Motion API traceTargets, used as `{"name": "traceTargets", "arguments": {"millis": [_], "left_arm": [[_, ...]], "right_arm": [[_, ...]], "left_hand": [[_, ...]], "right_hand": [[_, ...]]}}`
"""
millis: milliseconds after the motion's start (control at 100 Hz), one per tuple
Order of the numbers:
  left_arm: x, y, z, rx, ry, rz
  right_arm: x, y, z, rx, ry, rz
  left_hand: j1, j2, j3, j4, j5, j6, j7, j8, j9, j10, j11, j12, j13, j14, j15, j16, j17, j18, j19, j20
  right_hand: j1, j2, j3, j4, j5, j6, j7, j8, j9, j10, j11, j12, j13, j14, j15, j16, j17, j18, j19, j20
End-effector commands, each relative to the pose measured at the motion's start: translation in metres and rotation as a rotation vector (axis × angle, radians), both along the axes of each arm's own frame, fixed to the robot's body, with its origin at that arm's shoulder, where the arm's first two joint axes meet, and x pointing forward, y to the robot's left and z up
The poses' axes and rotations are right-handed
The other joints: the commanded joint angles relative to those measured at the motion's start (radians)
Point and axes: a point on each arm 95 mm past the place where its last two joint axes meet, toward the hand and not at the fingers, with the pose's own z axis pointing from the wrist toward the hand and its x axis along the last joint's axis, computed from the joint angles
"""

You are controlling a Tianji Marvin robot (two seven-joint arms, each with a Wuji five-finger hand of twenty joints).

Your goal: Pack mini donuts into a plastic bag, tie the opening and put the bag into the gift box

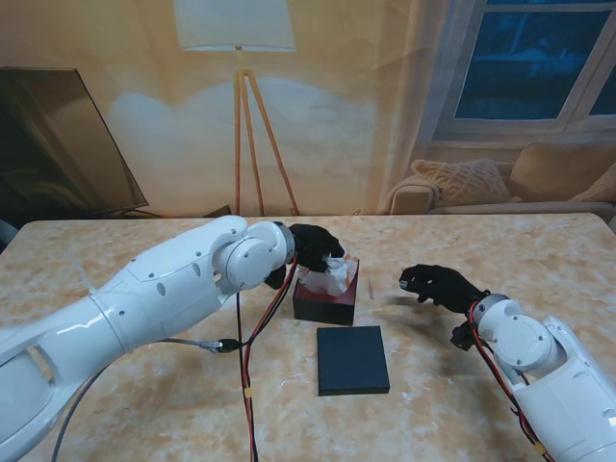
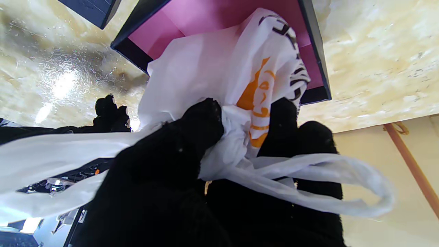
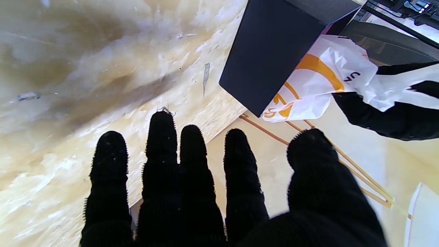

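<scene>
Left hand point(image 1: 313, 245): fingers point(image 2: 202, 120) clamped on the gathered neck of the white plastic bag point(image 1: 330, 276); I hold it over the gift box.
Bag: orange print, loop handles trailing, its bulk sitting down in the open gift box point(image 1: 325, 303), pink inside.
Lid point(image 1: 352, 359): dark, flat on the desk point(image 1: 144, 385), just nearer to me than the box.
Right hand point(image 1: 438, 285): fingers point(image 3: 161, 144) spread, holding nothing, hovering right of the box.

L hand point(image 1: 313, 245) reaches fwd w/ fingers point(image 2: 202, 120) clenched; R hand point(image 1: 438, 284) hovers, fingers point(image 3: 161, 137) spread, holding nothing
</scene>
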Motion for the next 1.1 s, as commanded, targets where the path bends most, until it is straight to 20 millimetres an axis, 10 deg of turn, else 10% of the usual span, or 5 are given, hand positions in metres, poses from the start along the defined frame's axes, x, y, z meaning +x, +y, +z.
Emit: {"name": "traceTargets", "arguments": {"millis": [0, 310, 900, 1090], "left_arm": [[-0.001, -0.009, 0.0, -0.001, 0.017, -0.012], [0.002, -0.016, -0.021, -0.024, 0.107, 0.027], [0.004, -0.017, -0.04, 0.018, 0.268, 0.085], [0.002, -0.015, -0.038, 0.001, 0.305, 0.111]], "right_arm": [[-0.004, 0.004, -0.004, 0.003, 0.016, 0.012], [-0.004, 0.003, -0.004, 0.006, 0.016, 0.014], [-0.004, 0.003, -0.004, 0.009, 0.016, 0.016], [-0.004, 0.003, -0.004, 0.009, 0.017, 0.017]], "left_hand": [[0.001, -0.011, 0.038, -0.008, 0.036, -0.017, 0.004, -0.018, 0.032, -0.014, -0.006, -0.013, 0.014, 0.003, 0.013, 0.006, 0.011, -0.015, 0.029, 0.015], [-0.007, -0.033, 0.053, -0.019, 0.075, -0.007, -0.016, -0.103, 0.072, -0.023, -0.05, -0.103, 0.057, -0.003, -0.047, -0.06, 0.097, -0.081, 0.052, -0.012], [-0.018, -0.006, 0.011, -0.022, 0.078, 0.038, -0.102, -0.152, 0.038, 0.0, -0.096, -0.218, 0.028, 0.019, -0.165, -0.157, 0.066, -0.047, -0.049, -0.068], [-0.082, 0.008, -0.045, -0.02, 0.053, 0.075, -0.231, -0.14, -0.093, 0.037, -0.054, -0.443, -0.074, 0.043, -0.285, -0.242, -0.051, 0.0, -0.179, -0.142]], "right_hand": [[0.006, 0.011, -0.011, 0.025, -0.012, -0.005, -0.007, 0.002, -0.002, -0.007, -0.011, 0.005, 0.007, -0.001, 0.005, 0.0, -0.008, 0.006, 0.006, -0.002], [0.007, 0.011, -0.011, 0.024, -0.01, -0.006, -0.006, 0.003, -0.003, -0.007, -0.012, 0.004, 0.006, -0.002, 0.004, 0.0, -0.007, 0.005, 0.006, -0.002], [0.009, 0.011, -0.01, 0.025, -0.009, -0.006, -0.005, 0.003, -0.007, -0.006, -0.014, 0.003, 0.005, -0.002, 0.004, -0.001, -0.009, 0.007, 0.005, -0.003], [0.012, 0.006, -0.009, 0.025, -0.008, -0.007, -0.005, 0.003, -0.007, -0.006, -0.014, 0.003, 0.006, -0.003, 0.005, 0.0, -0.007, 0.005, 0.005, -0.003]]}}
